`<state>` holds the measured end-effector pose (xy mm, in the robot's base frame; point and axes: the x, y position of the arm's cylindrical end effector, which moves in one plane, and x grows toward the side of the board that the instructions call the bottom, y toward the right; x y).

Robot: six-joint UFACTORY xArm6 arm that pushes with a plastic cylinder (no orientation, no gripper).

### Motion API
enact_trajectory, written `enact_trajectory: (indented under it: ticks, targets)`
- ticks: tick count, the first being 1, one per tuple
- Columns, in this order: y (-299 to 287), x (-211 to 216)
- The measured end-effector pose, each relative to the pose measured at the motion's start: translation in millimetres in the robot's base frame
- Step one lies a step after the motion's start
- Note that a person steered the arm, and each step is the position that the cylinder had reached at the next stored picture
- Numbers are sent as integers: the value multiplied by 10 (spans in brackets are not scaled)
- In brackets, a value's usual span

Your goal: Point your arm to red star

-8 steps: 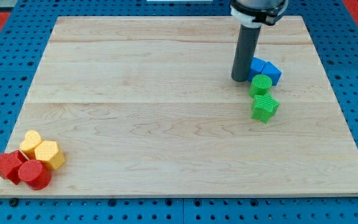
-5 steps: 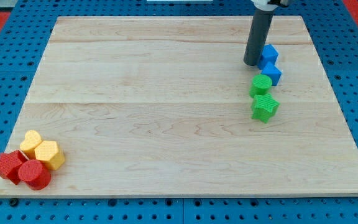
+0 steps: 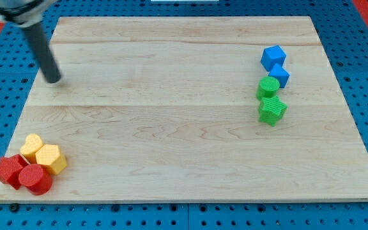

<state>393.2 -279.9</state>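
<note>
Swinging away from the blue blocks [image 3: 274, 64] across the table [image 3: 184, 128], my tip [image 3: 54, 79], which carries no fingers, now sits low over the board, still well short of the red star [image 3: 9, 170], closing in.

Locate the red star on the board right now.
The red star sits at the view's bottom-left corner of the board, touching the red cylinder on its right, with the yellow blocks just above; my tip is still well short of it.
</note>
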Motion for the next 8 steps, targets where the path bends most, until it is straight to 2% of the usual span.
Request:
enact_trajectory:
  ticks: [2,4,6,8]
  targets:
    - [-250,224]
    - [-250,1084]
    - [-242,1241]
    - [-240,1958]
